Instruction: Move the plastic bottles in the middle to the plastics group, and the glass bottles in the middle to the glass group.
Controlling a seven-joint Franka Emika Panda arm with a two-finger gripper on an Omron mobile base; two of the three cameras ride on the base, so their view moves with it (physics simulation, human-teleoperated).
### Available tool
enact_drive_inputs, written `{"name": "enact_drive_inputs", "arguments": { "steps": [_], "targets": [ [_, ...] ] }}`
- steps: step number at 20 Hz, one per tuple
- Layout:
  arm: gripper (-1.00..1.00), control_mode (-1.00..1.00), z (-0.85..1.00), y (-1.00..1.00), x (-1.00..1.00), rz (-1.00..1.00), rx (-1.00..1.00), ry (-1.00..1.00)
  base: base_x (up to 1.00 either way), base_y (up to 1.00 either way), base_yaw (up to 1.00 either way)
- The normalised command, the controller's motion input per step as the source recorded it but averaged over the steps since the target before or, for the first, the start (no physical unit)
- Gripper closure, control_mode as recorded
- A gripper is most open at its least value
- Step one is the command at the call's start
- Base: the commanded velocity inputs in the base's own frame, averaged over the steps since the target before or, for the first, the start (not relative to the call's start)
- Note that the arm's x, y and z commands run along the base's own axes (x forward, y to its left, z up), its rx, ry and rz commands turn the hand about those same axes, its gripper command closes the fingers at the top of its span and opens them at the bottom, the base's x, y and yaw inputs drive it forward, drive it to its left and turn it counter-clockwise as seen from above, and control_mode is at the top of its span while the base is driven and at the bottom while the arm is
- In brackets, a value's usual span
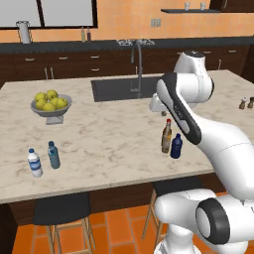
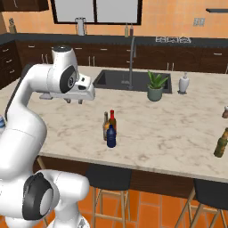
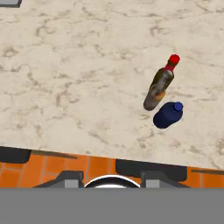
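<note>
- The gripper hangs high above the counter, its fingers spread open and holding nothing
- Nearest the counter's front edge stands the navy plastic bottle, upright, with two slim glass bottles touching or just beside it on the far side; from the hand view the three sit off to one side of the hand's line, not under it
- The plastics group, a clear water bottle and a teal one, stands well apart at the left end of the counter, near the front edge
- Further back on that side is a bowl of lemons
- The glass group, where a green-brown bottle shows, sits far off at the right end
- Risk, as a judgement: the three middle bottles stand so close that a descent on any one could knock another over, and the navy one could roll off the near edge
- With the fingers already spread, a straight drop would come down beside the bottles rather than straddle a cap
</note>
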Motion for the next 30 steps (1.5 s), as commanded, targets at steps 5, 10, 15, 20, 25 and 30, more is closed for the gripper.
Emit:
{"name": "enact_drive_inputs", "arguments": {
  "steps": [5, 10, 15, 20, 25, 30],
  "targets": [
    [-1.0, -1.0, -0.16, -0.19, -0.18, -0.05, 0.0, 0.06, 0.0, 0.0, 0.0],
    [-1.0, -1.0, -0.2, -0.58, -0.11, -0.14, -0.01, 0.04, 0.0, 0.0, 0.0],
    [-1.0, -1.0, -0.01, -0.15, 0.15, 0.01, -0.07, -0.01, 0.0, 0.0, 0.0],
    [-1.0, -1.0, -0.04, -0.06, 0.31, 0.07, -0.09, -0.02, 0.0, 0.0, 0.0],
    [-1.0, -1.0, -0.45, -0.16, 0.19, 0.03, -0.02, -0.01, 0.0, 0.0, 0.0],
    [-1.0, -1.0, -0.49, -0.25, 0.2, 0.01, 0.0, -0.05, 0.0, 0.0, 0.0]
  ]
}}
